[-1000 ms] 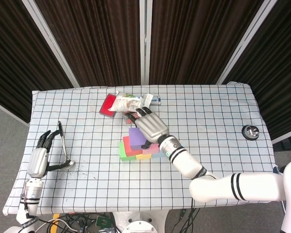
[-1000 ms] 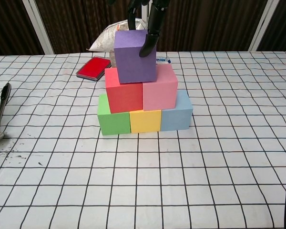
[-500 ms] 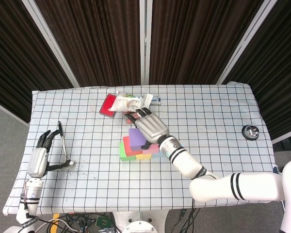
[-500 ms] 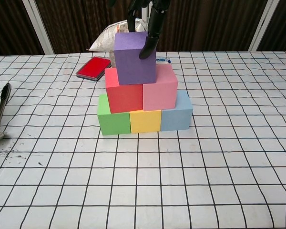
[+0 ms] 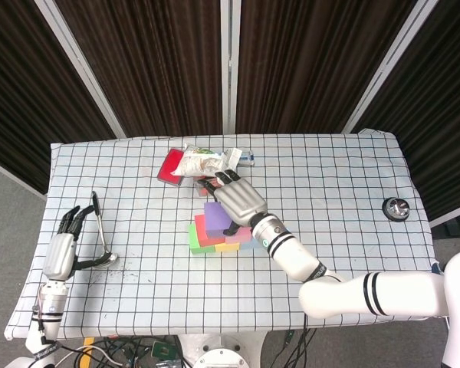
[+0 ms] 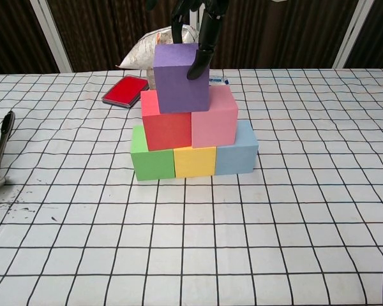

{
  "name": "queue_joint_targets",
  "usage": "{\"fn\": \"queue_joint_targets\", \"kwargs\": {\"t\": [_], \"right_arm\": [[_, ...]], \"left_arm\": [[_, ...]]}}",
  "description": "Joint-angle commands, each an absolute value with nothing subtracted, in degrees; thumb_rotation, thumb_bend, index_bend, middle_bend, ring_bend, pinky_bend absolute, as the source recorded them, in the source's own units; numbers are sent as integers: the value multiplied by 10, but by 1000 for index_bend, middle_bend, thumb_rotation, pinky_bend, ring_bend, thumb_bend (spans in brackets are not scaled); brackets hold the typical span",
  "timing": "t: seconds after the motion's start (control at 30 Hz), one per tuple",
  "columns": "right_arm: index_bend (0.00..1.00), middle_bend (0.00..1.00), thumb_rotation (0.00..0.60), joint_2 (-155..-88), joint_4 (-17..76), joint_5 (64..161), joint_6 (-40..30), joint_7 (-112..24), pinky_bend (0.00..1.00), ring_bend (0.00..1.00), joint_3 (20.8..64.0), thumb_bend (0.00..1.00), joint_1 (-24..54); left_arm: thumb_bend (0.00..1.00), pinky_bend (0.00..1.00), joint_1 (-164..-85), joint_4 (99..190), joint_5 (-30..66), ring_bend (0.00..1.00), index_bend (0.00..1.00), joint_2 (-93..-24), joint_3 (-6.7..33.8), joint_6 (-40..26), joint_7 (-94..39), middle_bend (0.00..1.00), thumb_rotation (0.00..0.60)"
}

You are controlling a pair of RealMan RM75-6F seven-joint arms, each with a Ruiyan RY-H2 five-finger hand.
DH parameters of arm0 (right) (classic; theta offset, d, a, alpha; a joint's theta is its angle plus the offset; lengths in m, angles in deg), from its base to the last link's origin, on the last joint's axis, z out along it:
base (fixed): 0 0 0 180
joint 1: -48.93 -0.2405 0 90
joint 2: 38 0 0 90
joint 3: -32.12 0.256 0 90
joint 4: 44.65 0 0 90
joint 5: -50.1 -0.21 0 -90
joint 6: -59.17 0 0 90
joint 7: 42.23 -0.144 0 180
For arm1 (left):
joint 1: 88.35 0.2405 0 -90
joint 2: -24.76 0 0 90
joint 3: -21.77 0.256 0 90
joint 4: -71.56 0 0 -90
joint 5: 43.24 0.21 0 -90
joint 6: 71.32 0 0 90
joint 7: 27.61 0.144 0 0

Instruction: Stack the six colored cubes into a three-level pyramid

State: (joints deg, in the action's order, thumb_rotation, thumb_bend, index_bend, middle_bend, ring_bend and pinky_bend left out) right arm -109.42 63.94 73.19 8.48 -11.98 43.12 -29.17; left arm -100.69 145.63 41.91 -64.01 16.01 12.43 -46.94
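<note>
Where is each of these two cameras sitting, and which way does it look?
Head view: high up, looking down on the whole table; shows both arms, the left hand at the table's edge, the right hand over the pyramid.
Chest view: low, facing level across the table; only right-hand fingers show.
Shared: the purple cube topping the pyramid, the red case, the bag.

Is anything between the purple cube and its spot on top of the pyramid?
Nothing visible. The purple cube already sits on the red cube and pink cube, with the right hand on it.
</note>
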Motion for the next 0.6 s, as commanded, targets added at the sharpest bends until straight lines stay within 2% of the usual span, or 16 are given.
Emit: {"fn": "queue_joint_targets", "kwargs": {"t": [0.03, 0.27, 0.6], "right_arm": [[0, 337, 600, -1094, 640, 732, 85, -122, 0, 23, 432, 96, -291], [0, 225, 600, -1092, 641, 736, 88, -128, 0, 0, 434, 78, -290], [0, 218, 600, -1085, 648, 742, 92, -137, 0, 0, 435, 71, -287]], "left_arm": [[0, 8, -1007, 1456, 419, 0, 85, -640, 160, 124, -469, 124, 600], [0, 8, -1007, 1456, 419, 0, 85, -641, 160, 124, -470, 123, 600], [0, 8, -1008, 1457, 420, 0, 85, -640, 160, 125, -469, 123, 600]]}}
